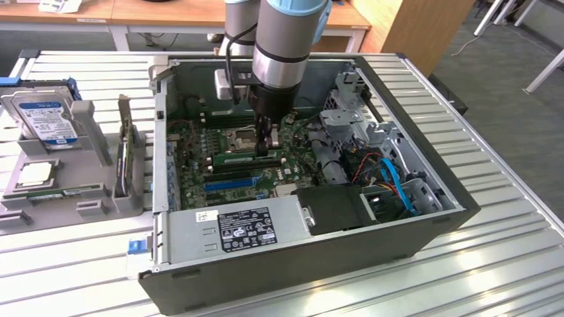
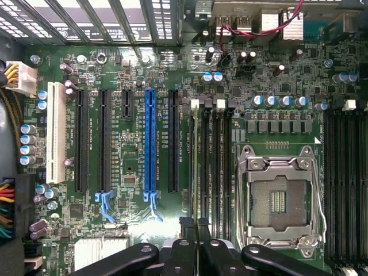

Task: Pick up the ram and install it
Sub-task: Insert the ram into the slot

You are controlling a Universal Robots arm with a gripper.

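The arm reaches straight down into the open case (image 1: 423, 218), which lies on its side on the slatted metal tabletop (image 1: 502, 264). The hand (image 1: 267, 152) is low over the motherboard (image 1: 198, 155), its fingers pressed almost together and pinching the ram (image 1: 236, 159). The ram stands on its long edge, reaching from the fingertips towards the exterior view's left. It lies along the memory slots just beside the CPU socket (image 1: 242, 137), on the side nearer the blue slot (image 1: 234, 183). I cannot tell whether it is fully seated. In the wrist view the hand (image 2: 194, 225) shows two dark fingers (image 2: 184, 229) with a narrow gap between them. They sit over the memory slots (image 2: 215, 155), which run between the CPU socket (image 2: 280, 198) and the black card slots. The blue slot (image 2: 150, 144) lies further along, among those card slots, and a white slot (image 2: 54, 132) stands beyond them. In the case, a grey power supply (image 1: 238, 228) with a black label fills the near corner, and blue cables (image 1: 397, 185) curl at the exterior view's right. Outside the case, at the exterior view's left, a grey holder (image 1: 92, 132) carries a hard drive (image 1: 44, 119), a processor (image 1: 34, 173) and a wider card (image 1: 123, 155) standing upright.
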